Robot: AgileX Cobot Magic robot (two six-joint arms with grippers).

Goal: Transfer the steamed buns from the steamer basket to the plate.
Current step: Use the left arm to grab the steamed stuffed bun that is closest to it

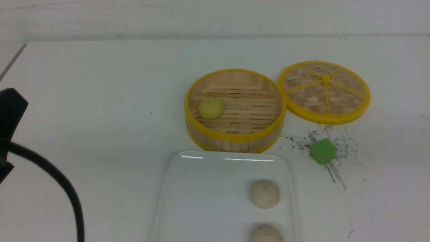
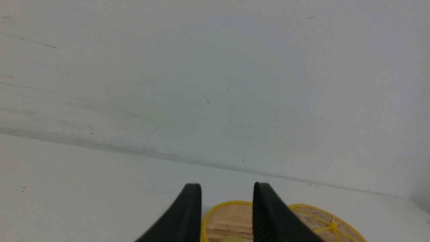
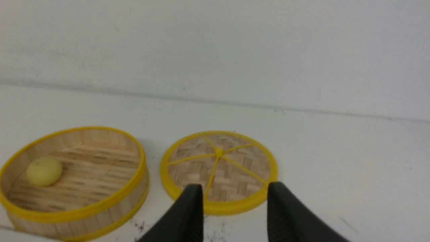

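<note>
While hanging well short of the steamer basket (image 1: pixel 235 137) with jaws spread and nothing between them, pointed straight at it: the left pincer (image 2: pixel 227 189), probably lined up for a reach to the last bun. Likewise spread and empty, the right pincer (image 3: pixel 235 188), aimed toward the flat woven lid (image 1: pixel 324 90) and out of the front view altogether.

Inside the basket, close to the wall on the robot's left: one yellow-green bun (image 1: pixel 210 108), the only one not yet moved. Just in front of the basket, nearly touching its wall: the white rectangular plate (image 1: pixel 201 188), presumably set close to keep each carry short. Already on the plate, along its right side, one behind the other and apart: two beige buns (image 1: pixel 264 193), with the left half bare and room enough for a third.

Lid laid just beside the basket on the right, evidently to leave the basket mouth open from above. Near the lid, on a scuffed dark patch of the white table (image 1: pixel 84 101): a green cube (image 1: pixel 323 151), no part of the job.

Judged two-thirds done, with the left arm the better placed for the remaining pick.
</note>
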